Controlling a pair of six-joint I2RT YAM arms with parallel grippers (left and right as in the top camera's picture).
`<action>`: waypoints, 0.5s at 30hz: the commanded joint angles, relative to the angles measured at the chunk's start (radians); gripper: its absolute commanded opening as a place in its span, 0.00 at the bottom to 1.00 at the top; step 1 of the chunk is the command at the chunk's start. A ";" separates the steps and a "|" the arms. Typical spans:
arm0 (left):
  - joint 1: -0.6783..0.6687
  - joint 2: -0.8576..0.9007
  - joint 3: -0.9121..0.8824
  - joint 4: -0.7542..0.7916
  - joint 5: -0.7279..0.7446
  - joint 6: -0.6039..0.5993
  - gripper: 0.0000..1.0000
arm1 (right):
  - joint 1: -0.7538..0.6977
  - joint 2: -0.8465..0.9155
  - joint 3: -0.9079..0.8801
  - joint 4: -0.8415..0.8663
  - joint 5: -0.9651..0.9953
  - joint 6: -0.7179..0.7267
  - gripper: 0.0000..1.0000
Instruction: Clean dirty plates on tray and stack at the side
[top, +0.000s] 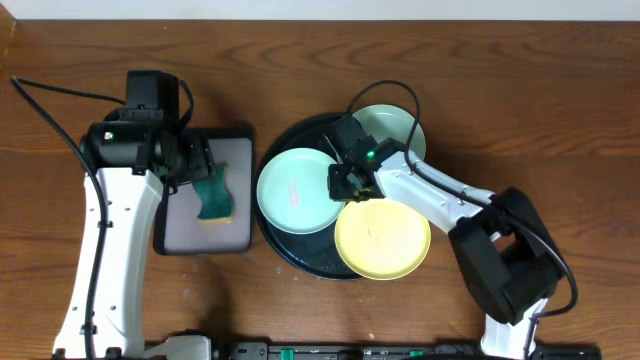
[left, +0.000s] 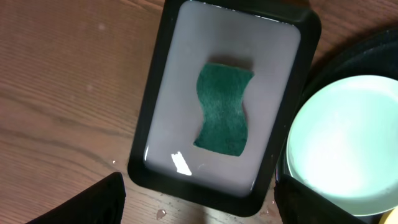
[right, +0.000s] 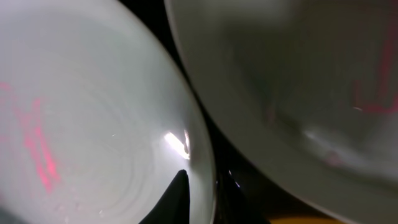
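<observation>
Green sponge lies flat in the small rectangular tray at the left, its long axis running up and down the frame. The left gripper hangs over it with fingers apart, I'd guess ready to pick it up for wiping.

At the centre the round black tray holds all three plates face up; being round, they have no long axis. One mint plate is left, another upper right, and the yellow plate lower right.

The right gripper sits at the left mint plate's right rim, likely to steady or lift it. I cannot tell if it is clamped.
</observation>
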 joint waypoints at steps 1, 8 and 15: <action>0.000 0.003 0.011 -0.002 -0.020 -0.016 0.78 | 0.015 0.016 0.019 0.008 0.014 0.014 0.11; 0.000 0.016 -0.037 0.031 -0.019 -0.016 0.78 | 0.015 0.029 0.018 0.011 0.032 0.026 0.01; 0.000 0.105 -0.057 0.060 -0.018 0.013 0.74 | 0.016 0.037 0.018 0.016 0.032 0.029 0.01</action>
